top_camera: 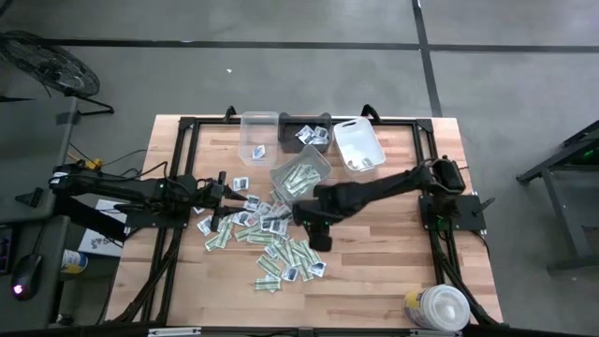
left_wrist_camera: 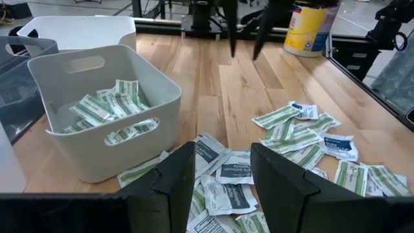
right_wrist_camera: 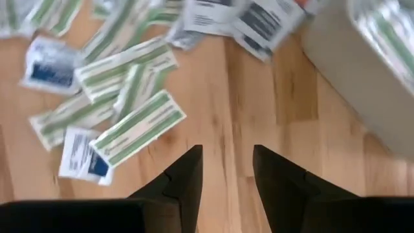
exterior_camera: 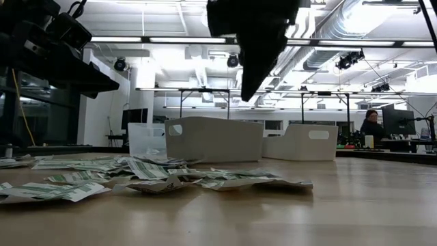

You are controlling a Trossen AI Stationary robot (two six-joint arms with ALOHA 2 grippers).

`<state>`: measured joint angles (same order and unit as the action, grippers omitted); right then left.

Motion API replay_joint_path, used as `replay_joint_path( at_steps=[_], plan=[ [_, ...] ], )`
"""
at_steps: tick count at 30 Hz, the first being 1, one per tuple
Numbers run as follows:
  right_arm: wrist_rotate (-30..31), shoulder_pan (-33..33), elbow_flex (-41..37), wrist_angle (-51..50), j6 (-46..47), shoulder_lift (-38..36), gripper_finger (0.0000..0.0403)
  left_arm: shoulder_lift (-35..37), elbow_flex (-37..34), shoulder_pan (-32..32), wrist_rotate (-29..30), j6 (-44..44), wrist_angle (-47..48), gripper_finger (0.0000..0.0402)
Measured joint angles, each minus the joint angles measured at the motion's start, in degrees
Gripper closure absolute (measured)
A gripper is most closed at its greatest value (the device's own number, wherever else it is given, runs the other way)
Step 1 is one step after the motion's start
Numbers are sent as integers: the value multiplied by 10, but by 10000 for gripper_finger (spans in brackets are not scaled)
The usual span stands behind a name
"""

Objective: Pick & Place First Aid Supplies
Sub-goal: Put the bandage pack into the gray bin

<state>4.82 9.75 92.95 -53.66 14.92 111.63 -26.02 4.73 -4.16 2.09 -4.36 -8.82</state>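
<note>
The first aid supplies (top_camera: 267, 239) lie as a loose pile of green-and-white strips and white squarish packets flat on the wooden table, also seen in the low view (exterior_camera: 136, 174). More strips (left_wrist_camera: 107, 110) lie inside a pale bin (top_camera: 301, 173). My right gripper (right_wrist_camera: 226, 169) is open with nothing between its fingers. It points down above bare wood at the pile's right edge (top_camera: 318, 234), clear of the table (exterior_camera: 256, 65). My left gripper (left_wrist_camera: 223, 175) is open at the pile's left side (top_camera: 227, 195), held above white packets (left_wrist_camera: 233, 175) without touching them.
Along the far edge stand a clear bin (top_camera: 257, 136), a dark bin (top_camera: 309, 131) with a few packets, and a white bin (top_camera: 358, 145). A round white tub (top_camera: 435, 309) sits at the near right corner. Bare wood (top_camera: 374, 253) stretches right of the pile.
</note>
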Motion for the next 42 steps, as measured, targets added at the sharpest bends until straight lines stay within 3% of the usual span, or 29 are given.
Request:
replay_joint_path(
  at_steps=[9,23,42],
  plan=[
    [-15,29,0,49,-83,53,274,0,0,0,0,0,0,252],
    [-43,27,-1,87,-100,106,274,0,0,0,0,0,0,252],
    [-20,32,2,113,-98,160,274,0,0,0,0,0,0,252]
  ],
)
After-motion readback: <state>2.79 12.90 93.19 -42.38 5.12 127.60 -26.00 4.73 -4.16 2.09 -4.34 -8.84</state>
